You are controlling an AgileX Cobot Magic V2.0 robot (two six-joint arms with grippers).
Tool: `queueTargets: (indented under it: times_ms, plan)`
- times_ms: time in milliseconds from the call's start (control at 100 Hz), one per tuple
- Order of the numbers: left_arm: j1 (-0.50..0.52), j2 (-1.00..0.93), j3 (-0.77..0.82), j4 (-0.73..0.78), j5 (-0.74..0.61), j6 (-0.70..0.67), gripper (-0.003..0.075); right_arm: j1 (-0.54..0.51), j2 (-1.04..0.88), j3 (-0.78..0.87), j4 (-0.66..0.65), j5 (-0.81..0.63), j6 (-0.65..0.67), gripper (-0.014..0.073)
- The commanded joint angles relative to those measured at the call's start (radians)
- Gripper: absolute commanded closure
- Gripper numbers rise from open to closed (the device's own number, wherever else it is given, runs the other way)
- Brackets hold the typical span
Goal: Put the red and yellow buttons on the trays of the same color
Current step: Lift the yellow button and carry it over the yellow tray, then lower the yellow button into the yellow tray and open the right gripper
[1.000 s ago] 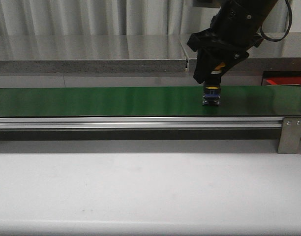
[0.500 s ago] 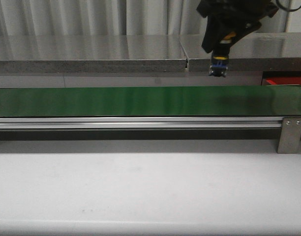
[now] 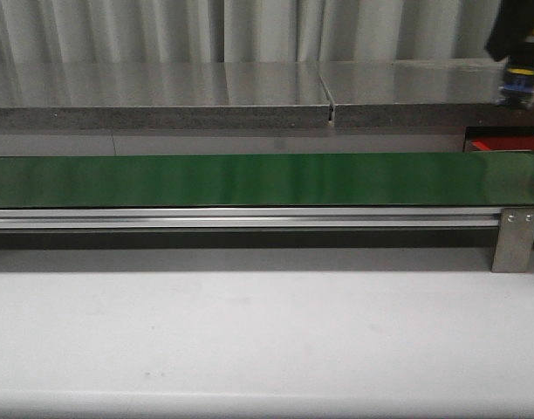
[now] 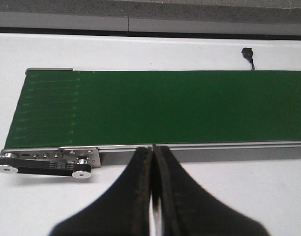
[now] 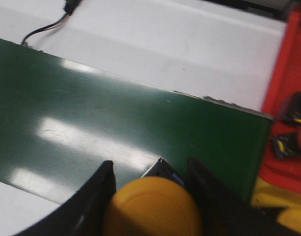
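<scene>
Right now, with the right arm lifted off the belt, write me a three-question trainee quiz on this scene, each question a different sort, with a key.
1. True or false: the right gripper holds a red button.
2. Multiple choice: the left gripper's jaws are A) wide open, B) shut with nothing between them, C) shut on a button.
3. Short answer: in the right wrist view, what lies just past the end of the green belt?

Key
1. False. It holds a yellow button.
2. B.
3. The red tray, with some buttons already on it, and a bit of yellow surface beside it.
</scene>
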Motion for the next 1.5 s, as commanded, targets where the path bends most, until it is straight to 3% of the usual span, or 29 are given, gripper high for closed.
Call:
queueTargets:
  times_ms: [0,340,620,960,1490]
  plan:
    - [-0.011,-0.008,-0.027,-0.018,-0.066,-0.001,0.0741,-0.067,-0.078,0.011,0.017,-0.039,0.011,0.0409]
    - [-0.011,-0.008,-0.027,-0.018,-0.066,-0.001,0.0741,-0.312,-0.118,0.097,0.017,-0.062,0.061,0.0409]
    - [-0.011,-0.008,-0.027,-0.018,-0.066,-0.001,0.0741,-0.431,-0.117,0.211,0.017,-0.207,0.134,0.0409]
    - [-0.011,-0.008,-0.027,-0.018,-0.066,-0.001,0.0741,-0.447,-0.045,0.325,0.022,-0.356,0.173,0.0409]
    - [-0.011,-0.008,-0.027,-0.018,-0.066,-0.001,0.0741,-0.448,0.088,0.327,0.028,-0.414,0.173,0.0406]
